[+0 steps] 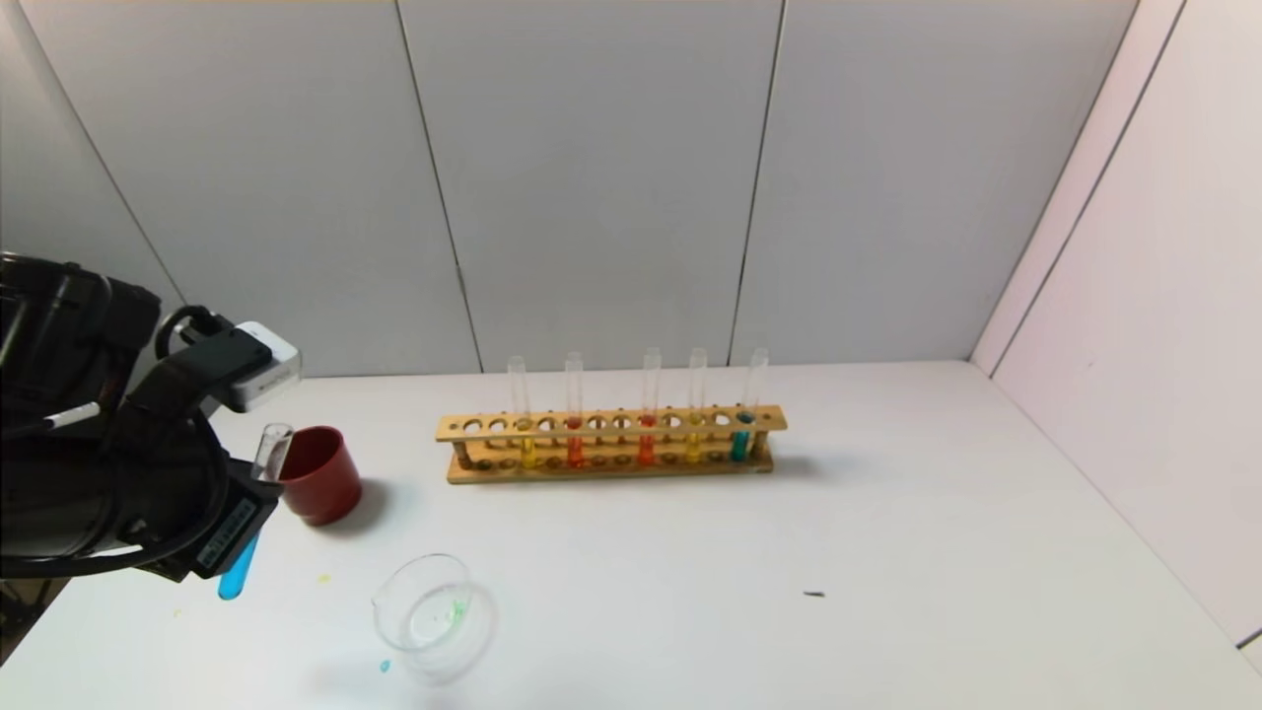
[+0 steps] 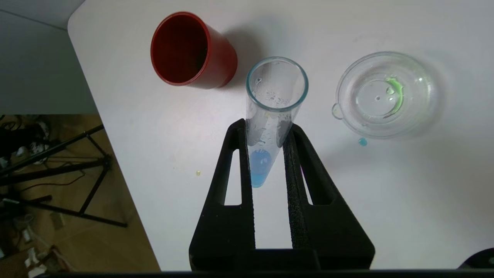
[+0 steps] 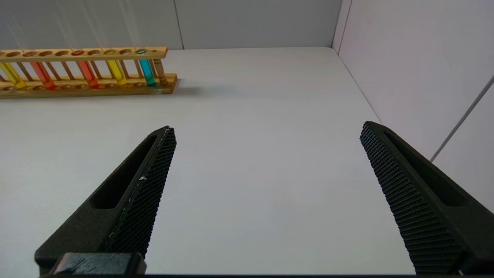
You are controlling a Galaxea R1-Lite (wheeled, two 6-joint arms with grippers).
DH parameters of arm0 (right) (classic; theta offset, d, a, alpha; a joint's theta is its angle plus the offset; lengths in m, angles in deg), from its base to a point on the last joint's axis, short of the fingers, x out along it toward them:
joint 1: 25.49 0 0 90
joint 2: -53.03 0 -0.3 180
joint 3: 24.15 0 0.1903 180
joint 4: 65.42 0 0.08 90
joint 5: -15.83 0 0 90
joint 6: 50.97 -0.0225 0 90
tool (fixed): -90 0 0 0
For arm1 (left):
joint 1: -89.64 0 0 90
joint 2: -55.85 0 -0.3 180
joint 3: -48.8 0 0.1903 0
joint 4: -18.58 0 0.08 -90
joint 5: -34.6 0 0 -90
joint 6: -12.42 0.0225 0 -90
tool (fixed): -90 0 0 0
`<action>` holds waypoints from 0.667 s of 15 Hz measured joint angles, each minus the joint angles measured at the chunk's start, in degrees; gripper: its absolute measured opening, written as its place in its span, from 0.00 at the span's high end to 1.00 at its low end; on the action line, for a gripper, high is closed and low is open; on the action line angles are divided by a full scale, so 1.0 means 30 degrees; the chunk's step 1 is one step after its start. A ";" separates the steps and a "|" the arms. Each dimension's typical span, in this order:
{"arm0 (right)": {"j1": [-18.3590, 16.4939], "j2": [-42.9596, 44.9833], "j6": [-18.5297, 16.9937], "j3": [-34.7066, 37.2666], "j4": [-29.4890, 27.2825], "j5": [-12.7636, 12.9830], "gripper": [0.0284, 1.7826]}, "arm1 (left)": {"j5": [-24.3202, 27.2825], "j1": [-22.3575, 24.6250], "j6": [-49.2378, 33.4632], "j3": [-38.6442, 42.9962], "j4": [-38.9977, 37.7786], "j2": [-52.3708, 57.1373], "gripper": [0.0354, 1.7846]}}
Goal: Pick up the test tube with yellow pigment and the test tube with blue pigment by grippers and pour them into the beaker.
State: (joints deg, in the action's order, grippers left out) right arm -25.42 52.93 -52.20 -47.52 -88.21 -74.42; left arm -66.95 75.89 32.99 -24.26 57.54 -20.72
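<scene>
Lower left of the head view, left hand (image 1: 246,493) clamps the test tube with blue pigment (image 1: 254,513) mid-length, near the beaker (image 1: 434,616); we judge it light, slick, fragile. Right hand (image 3: 266,185) gapes.

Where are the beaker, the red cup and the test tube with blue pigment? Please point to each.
beaker (image 1: 434,616): head view, on its clear glass wall.
red cup (image 1: 321,475): head view, on its outer side.
test tube with blue pigment (image 2: 259,170): left wrist view, on the blue liquid near its bottom.

White table (image 1: 887,552), grey panelled walls (image 1: 592,177)
</scene>
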 joint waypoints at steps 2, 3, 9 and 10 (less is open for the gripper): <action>0.0000 0.0000 0.0008 0.0000 0.0008 0.0000 0.02 | -0.0349 -0.0146 0.0150 0.0264 -0.0024 -0.0735 0.85; 0.0000 0.0000 0.0008 0.0000 0.0008 0.0000 0.02 | -0.0479 -0.0219 0.0276 0.0301 -0.0024 -0.1150 0.85; 0.0000 0.0000 0.0008 0.0000 0.0008 0.0000 0.02 | -0.3153 -0.2629 0.0719 0.0549 -0.0008 -0.3795 0.85; 0.0000 0.0000 0.0008 0.0000 0.0000 0.0000 0.02 | -0.3361 -0.2942 0.0735 0.0557 0.0000 -0.4206 0.85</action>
State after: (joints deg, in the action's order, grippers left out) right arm -25.42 52.93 -52.18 -47.52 -88.21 -74.42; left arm -77.03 67.06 35.20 -22.59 57.54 -33.33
